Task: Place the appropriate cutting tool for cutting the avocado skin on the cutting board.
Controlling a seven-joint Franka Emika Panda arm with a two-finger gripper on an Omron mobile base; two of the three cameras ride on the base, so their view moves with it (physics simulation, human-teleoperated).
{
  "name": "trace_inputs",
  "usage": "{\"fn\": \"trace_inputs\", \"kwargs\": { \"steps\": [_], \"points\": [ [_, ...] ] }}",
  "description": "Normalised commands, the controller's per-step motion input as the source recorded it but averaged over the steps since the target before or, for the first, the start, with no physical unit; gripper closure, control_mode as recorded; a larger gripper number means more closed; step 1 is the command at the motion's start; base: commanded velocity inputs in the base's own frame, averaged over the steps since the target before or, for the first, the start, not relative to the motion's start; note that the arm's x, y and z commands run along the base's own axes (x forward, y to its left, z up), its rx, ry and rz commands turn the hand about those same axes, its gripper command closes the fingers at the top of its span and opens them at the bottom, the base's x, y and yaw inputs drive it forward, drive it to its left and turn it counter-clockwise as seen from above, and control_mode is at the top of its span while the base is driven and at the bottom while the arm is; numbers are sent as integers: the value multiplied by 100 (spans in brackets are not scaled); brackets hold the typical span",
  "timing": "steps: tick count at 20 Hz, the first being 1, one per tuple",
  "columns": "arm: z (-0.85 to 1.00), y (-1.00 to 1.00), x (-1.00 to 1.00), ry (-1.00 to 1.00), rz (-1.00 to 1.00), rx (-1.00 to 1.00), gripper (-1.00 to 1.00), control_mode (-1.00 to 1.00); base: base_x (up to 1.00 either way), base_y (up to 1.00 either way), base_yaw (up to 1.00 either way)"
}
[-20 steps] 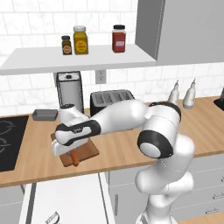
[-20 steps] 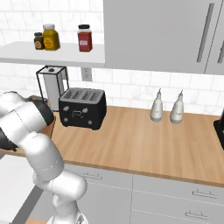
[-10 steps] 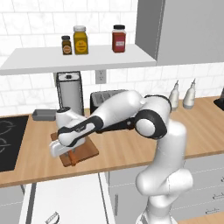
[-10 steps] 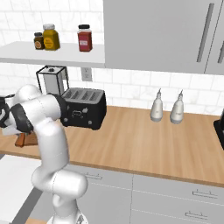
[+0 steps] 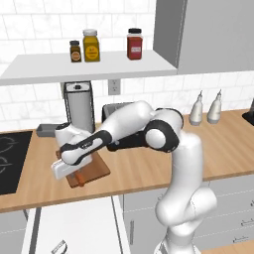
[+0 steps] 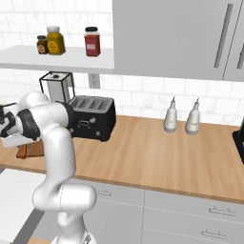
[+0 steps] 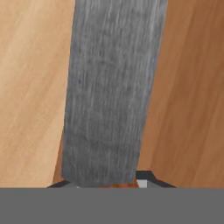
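In the hand view the paring knife's dark-grey blade [image 7: 109, 96] runs up the middle, with a sliver of its orange-red handle [image 7: 118, 185] between the tips of my gripper [image 7: 111, 183], which is shut on it. The brown cutting board [image 7: 188, 109] lies under the blade's right side and paler counter under its left. In the left base view my gripper [image 5: 73, 173] hangs low over the front left corner of the cutting board [image 5: 98, 166]. The right base view shows the cutting board [image 6: 29, 150] behind the arm. The avocado is hidden.
A black toaster [image 5: 115, 111] stands just behind the arm, a steel canister [image 5: 79, 106] to its left and a small grey tray [image 5: 45, 130] further left. The stove top [image 5: 12, 158] lies at the far left. Two bottles [image 5: 206, 106] stand at the back right.
The elbow has swung up and slightly to the left. The hand has stayed low over the board's front left corner with the knife in it.
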Motion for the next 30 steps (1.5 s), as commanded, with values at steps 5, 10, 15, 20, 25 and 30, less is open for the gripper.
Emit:
{"fn": "trace_inputs", "kwargs": {
  "steps": [5, 10, 15, 20, 25, 30],
  "points": [
    [-3, -8, 0, 0, 0, 0, -100, -100, 0, 0, 0],
    [2, -30, -7, 0, 0, 0, -100, -100, 0, 0, 0],
    [32, -36, -45, -2, -1, 0, -100, -100, 0, 0, 0],
    [60, -40, -51, -2, -3, 0, -100, -100, 0, 0, 0],
    [52, -42, -28, -1, -4, 0, -100, -100, 0, 0, 0],
    [30, -49, -25, -2, -4, 0, -100, -100, 0, 0, 0]
  ]
}}
